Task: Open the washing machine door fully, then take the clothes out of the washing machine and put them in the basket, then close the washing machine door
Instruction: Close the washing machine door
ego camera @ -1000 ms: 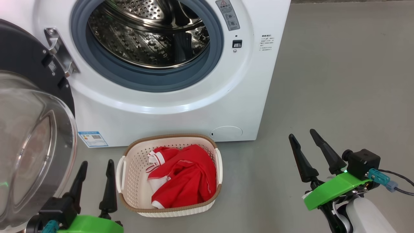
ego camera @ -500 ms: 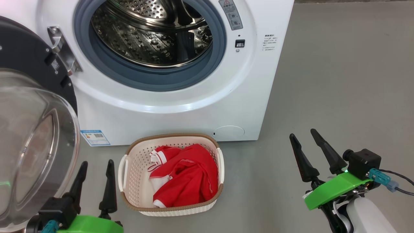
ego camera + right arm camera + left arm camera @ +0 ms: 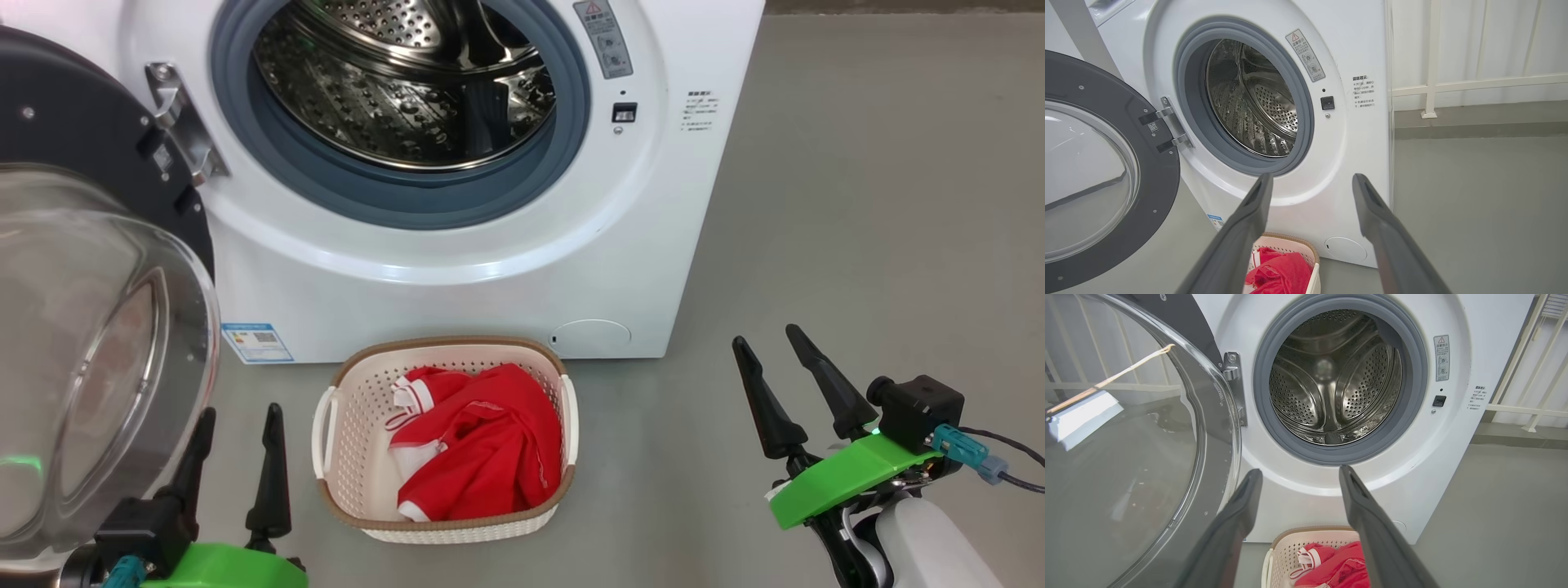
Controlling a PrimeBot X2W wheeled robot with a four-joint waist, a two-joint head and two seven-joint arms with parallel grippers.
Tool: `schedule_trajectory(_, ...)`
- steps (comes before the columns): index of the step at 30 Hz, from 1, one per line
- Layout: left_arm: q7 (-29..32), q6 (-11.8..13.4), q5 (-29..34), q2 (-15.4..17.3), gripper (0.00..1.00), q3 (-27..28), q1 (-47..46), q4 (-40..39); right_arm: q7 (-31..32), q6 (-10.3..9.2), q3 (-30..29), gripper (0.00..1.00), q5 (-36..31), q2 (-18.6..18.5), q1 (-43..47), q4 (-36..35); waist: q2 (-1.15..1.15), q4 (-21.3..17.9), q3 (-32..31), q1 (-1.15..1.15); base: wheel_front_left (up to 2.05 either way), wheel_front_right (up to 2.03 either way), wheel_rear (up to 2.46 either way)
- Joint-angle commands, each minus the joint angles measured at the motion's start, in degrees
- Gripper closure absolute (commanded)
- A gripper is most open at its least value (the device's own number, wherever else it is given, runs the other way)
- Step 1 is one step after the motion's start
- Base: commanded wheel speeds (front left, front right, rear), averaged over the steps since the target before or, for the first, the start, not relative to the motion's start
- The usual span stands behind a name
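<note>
Only the view has turned. Left hand (image 3: 239,410) and right hand (image 3: 765,336) are wide open, empty. Gently push shut the door (image 3: 82,343) beside the left hand.

I read this as a bare laundry test bay rather than a home, washing machine (image 3: 490,302) standing alone on plain grey floor (image 3: 857,204), white railing (image 3: 1431,57) and pale wall (image 3: 1515,36) behind, basket (image 3: 445,345) set in front.

We see red clothes (image 3: 482,445) with white trim, a cream perforated basket (image 3: 360,415) rimmed brown, a white washing machine (image 3: 457,310) ringed grey.
</note>
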Motion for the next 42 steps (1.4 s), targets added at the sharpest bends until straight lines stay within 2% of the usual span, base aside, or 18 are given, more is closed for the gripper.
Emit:
schedule_trajectory(1, -0.5, 0.5, -0.2, 1.4, 0.0, 1.9, -1.6, -1.2, -0.3, 0.16, 1.1, 0.0, -0.2, -0.2, 0.5, -1.4, 0.0, 0.2, -0.1, 0.0, 0.0, 0.0, 0.0)
schedule_trajectory(20, -0.9, 1.9, -0.1, 1.6, 0.0, 1.8, -1.1, -0.6, -0.3, 0.16, 1.3, 0.0, 0.0, 0.1, 1.0, -1.2, 0.0, 5.8, -0.8, 0.0, 0.0, 0.0, 0.0)
schedule_trajectory(42, -0.7, 4.4, 0.5, 2.3, 0.0, 1.5, -0.4, -0.4, -0.3, 0.16, 2.5, 0.0, 0.5, -0.1, 1.5, -0.8, 0.0, 16.0, -1.5, 0.0, 0.0, 0.0, 0.0)
